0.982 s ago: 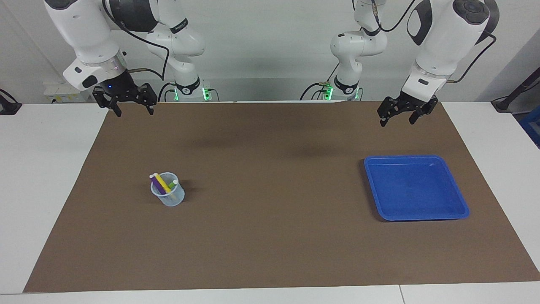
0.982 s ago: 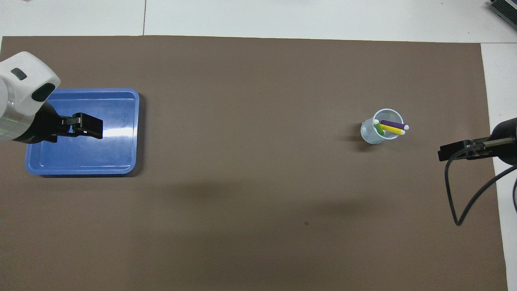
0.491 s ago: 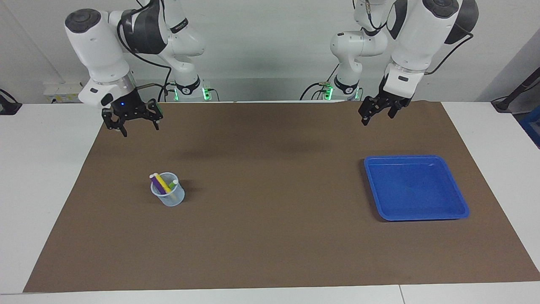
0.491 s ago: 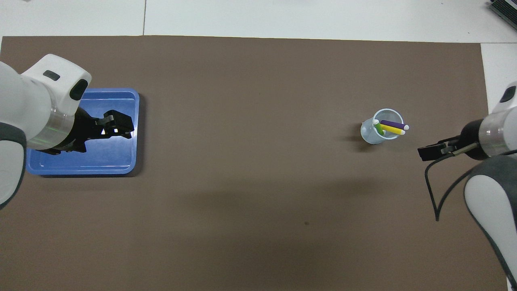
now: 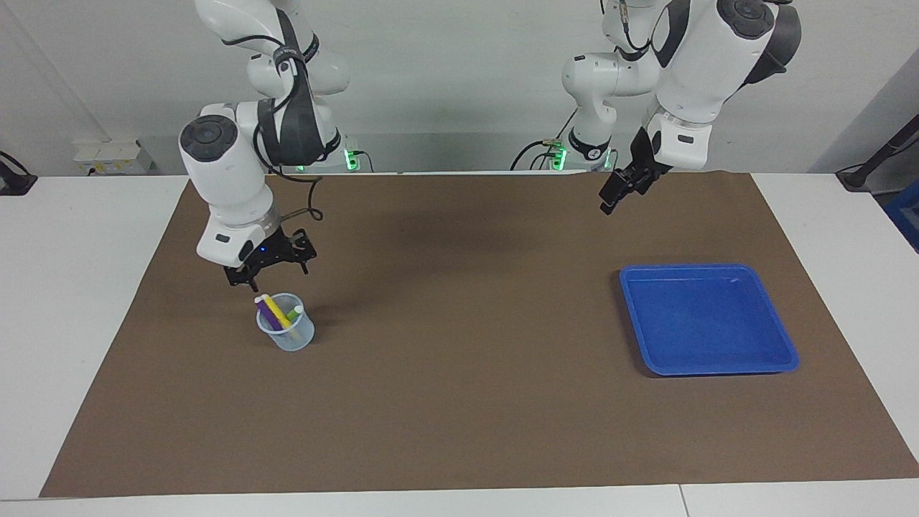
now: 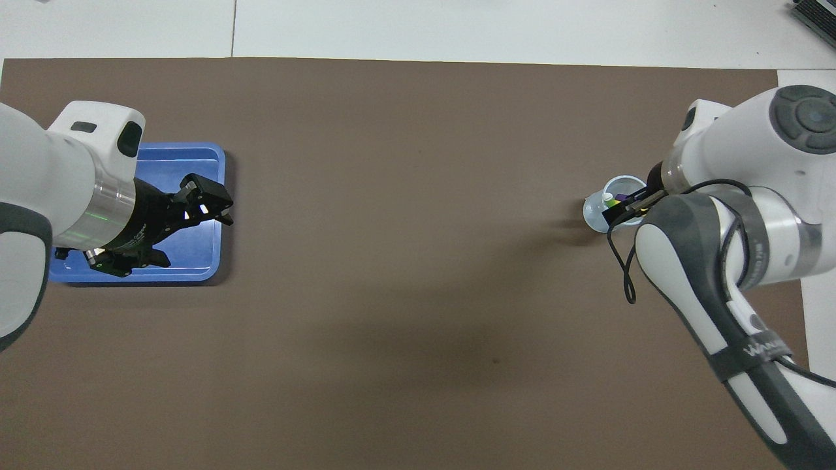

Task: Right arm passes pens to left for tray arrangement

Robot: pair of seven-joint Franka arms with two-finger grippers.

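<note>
Where it hung clear, right tool [image 5: 269,276] now over pens [image 5: 275,311]

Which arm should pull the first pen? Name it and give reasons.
Right. The right gripper hangs open just above the cup that holds the pens, none yet gripped. The left gripper waits at the tray's end of the table, well apart from the cup.
</note>
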